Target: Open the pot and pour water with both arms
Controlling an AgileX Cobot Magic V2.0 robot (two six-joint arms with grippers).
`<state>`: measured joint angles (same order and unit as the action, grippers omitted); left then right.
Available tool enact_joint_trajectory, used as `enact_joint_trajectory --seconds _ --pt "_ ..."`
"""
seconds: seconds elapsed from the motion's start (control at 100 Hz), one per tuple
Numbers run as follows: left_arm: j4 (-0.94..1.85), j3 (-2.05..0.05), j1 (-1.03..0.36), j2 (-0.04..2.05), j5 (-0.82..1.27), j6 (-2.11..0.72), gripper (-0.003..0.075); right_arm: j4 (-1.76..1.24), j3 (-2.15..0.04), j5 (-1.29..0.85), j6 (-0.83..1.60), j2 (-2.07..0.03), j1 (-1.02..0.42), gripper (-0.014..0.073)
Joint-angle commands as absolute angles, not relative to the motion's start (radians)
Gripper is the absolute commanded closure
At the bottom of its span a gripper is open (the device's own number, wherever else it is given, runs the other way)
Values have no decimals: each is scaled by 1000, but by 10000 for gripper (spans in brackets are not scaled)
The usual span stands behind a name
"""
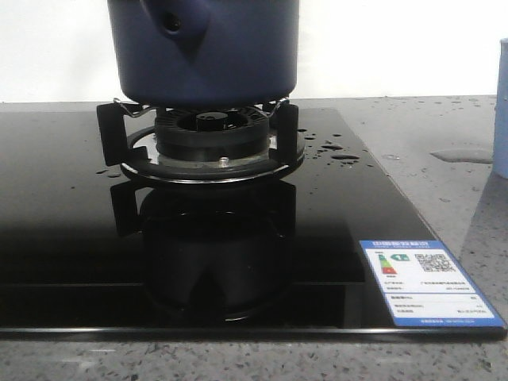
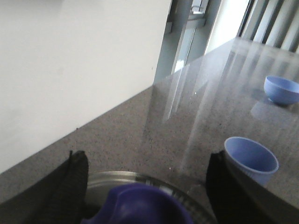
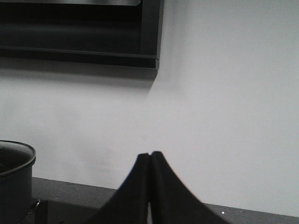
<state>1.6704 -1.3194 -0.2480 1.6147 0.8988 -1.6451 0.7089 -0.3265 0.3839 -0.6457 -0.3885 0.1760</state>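
The dark navy pot (image 1: 206, 48) stands on the gas burner (image 1: 210, 139), its hollow stub with a round hole (image 1: 171, 22) facing me. In the left wrist view my left gripper (image 2: 147, 161) is open, its black fingers (image 2: 74, 186) on either side of the lid's blue knob (image 2: 140, 205), apart from it; the glass lid's steel rim (image 2: 117, 178) shows below. My right gripper (image 3: 150, 156) is shut and empty, facing the white wall; the pot's rim (image 3: 16, 156) shows beside it. Water lies as drops (image 1: 333, 151) on the black cooktop and as a thin puddle (image 1: 464, 155) on the counter.
A black glass cooktop (image 1: 79, 238) with a label (image 1: 425, 282) lies on a grey speckled counter (image 1: 444, 190). A pale-blue ribbed cup (image 2: 251, 158) stands close to the left gripper's finger, and a pale-blue bowl (image 2: 281, 89) farther off. A white wall runs behind the counter.
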Motion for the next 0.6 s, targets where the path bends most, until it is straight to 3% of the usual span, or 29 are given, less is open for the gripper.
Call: enact_joint_trajectory --seconds 0.0,0.14,0.26,0.34,0.59 --pt "1760 -1354 -237 1512 942 -1646 232 699 -353 425 -647 -395 174 667" --pt "1756 -1352 -205 1429 937 -1635 276 699 -353 424 -647 -395 174 667" --pt "1730 -1315 -159 1305 910 -1624 528 734 -353 426 -647 -391 174 667" --pt "1674 -1256 -126 1180 833 -1586 631 809 -353 431 -654 -382 174 667" --pt "1591 -851 -60 691 524 -1542 659 1132 -353 447 -1014 -310 132 667"
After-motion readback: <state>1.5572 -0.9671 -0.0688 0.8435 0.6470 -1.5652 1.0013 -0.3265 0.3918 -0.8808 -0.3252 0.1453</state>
